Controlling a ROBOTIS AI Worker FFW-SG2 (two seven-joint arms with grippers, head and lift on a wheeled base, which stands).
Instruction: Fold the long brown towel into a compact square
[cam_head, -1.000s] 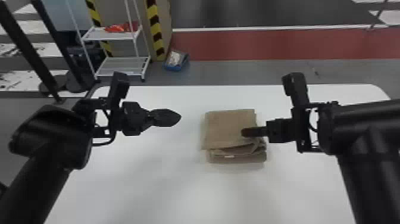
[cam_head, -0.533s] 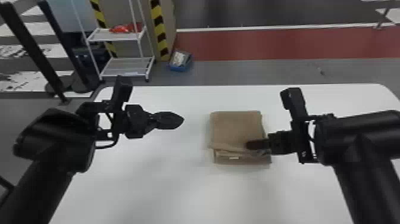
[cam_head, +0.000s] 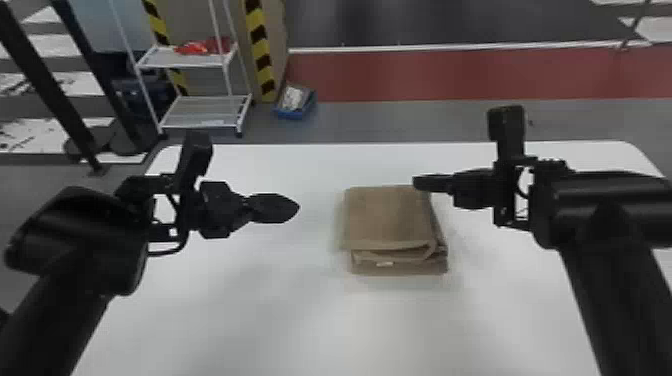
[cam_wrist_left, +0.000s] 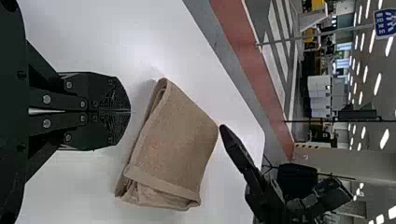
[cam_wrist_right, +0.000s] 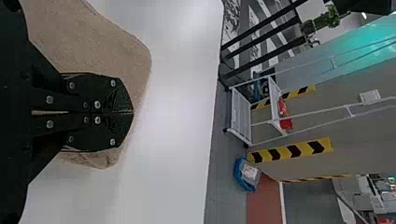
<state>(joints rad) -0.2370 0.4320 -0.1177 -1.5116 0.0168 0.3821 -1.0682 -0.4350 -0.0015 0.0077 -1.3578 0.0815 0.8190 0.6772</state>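
The brown towel (cam_head: 387, 215) lies folded into a thick, roughly square stack on the white table, its layered edges and a small pale label facing the near side. My right gripper (cam_head: 416, 183) is at the stack's far right corner, shut with no cloth seen between its fingers. In the right wrist view the same gripper (cam_wrist_right: 132, 112) shows in front of the towel (cam_wrist_right: 84, 39). Left of the stack, apart from it, is my left gripper (cam_head: 298, 207), also shut. The left wrist view has that gripper (cam_wrist_left: 130, 111) beside the towel (cam_wrist_left: 175, 140).
The white table (cam_head: 240, 310) extends around the towel on all sides. Beyond its far edge stand a white shelf rack (cam_head: 202, 112) and a blue bin (cam_head: 295, 102) on the floor.
My right gripper has moved from the towel's near right part to its far right corner. The towel's top layer lies flatter near the front. The left arm has hardly moved.
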